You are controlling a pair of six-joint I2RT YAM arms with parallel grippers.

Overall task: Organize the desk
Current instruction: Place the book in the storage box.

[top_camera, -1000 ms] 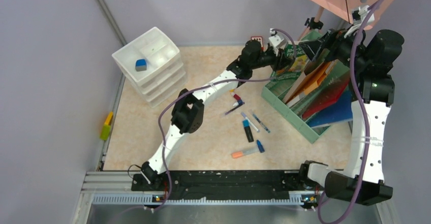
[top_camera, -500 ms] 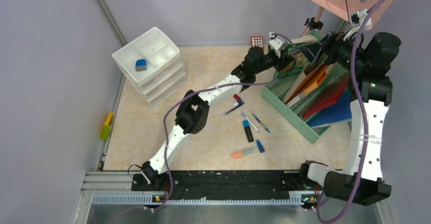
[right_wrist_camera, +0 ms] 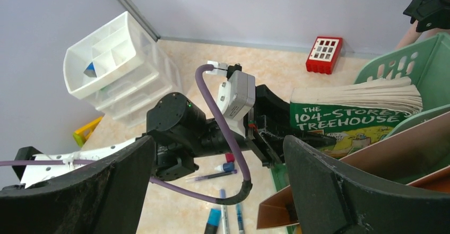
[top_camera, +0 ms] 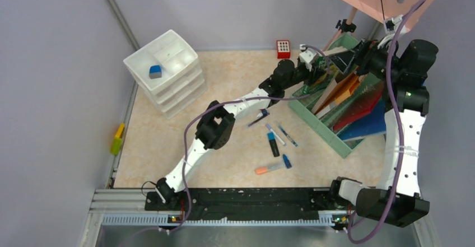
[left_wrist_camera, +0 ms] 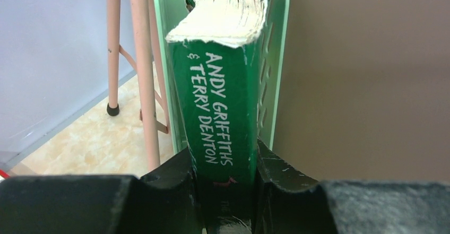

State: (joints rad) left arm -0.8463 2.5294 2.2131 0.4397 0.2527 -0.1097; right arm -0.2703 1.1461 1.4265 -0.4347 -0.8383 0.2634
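The desk [top_camera: 235,70] is a beige mottled top between grey walls. My left gripper [top_camera: 312,73] reaches to the far end of the green mesh file rack [top_camera: 313,115]. It is shut on the spine of a green book [left_wrist_camera: 223,96], clamped between both fingers [left_wrist_camera: 227,181]. The book's cover [right_wrist_camera: 350,118] reads "104-Storey Treehouse", and it stands against the rack's end wall [left_wrist_camera: 278,59]. My right gripper [top_camera: 364,54] hovers above the same end of the rack. Its jaws are wide open [right_wrist_camera: 218,141] with nothing between them.
Coloured folders [top_camera: 358,98] lean in the rack. Several pens and markers [top_camera: 274,140] and an orange highlighter [top_camera: 269,168] lie mid-desk. A white drawer unit [top_camera: 179,90] with a blue eraser [top_camera: 155,71] stands back left. A red block [top_camera: 283,48] sits at the back wall.
My left arm has moved down, lowering the green book further into the rack's far end and uncovering more of the red block. The right gripper has shifted slightly and stays open.
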